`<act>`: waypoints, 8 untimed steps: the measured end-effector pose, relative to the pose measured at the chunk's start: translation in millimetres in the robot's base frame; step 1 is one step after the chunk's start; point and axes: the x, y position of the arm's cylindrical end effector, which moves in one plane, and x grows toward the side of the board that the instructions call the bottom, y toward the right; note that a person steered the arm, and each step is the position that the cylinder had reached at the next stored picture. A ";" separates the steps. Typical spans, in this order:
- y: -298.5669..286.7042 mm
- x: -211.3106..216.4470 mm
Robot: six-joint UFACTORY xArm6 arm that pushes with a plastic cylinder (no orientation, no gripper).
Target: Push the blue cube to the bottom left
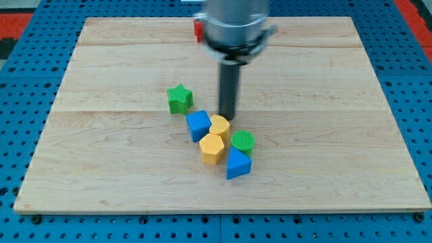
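The blue cube (198, 125) sits near the middle of the wooden board (101, 175), a little toward the view's left and bottom of centre. It has no long axis to speak of; it is turned so that one vertical edge faces the view's bottom, with its two visible side faces angled toward the bottom left and bottom right, and its top face reads as a slightly skewed square. My tip (227, 116) comes down just to the view's upper right of the cube, close to it but with a sliver of board showing between them; whether it touches the yellow block (219, 125) right below it cannot be told. There is no pincer on this arm, only the dark rod, so there is nothing open or closed. The yellow block lies against the cube's right side. A yellow hexagon (212, 148) sits just below the cube and the yellow block, touching or nearly touching both. A green cylinder (243, 142) stands to the right of the hexagon, and a blue triangle (237, 164) lies just below the cylinder. A green star (179, 98) sits apart, up and to the left of the cube. A red block (198, 29) shows partly behind the arm's housing near the board's top edge.
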 end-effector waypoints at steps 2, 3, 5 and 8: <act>-47.6 23.8; -43.4 23.6; 1.7 55.4; -129.2 72.7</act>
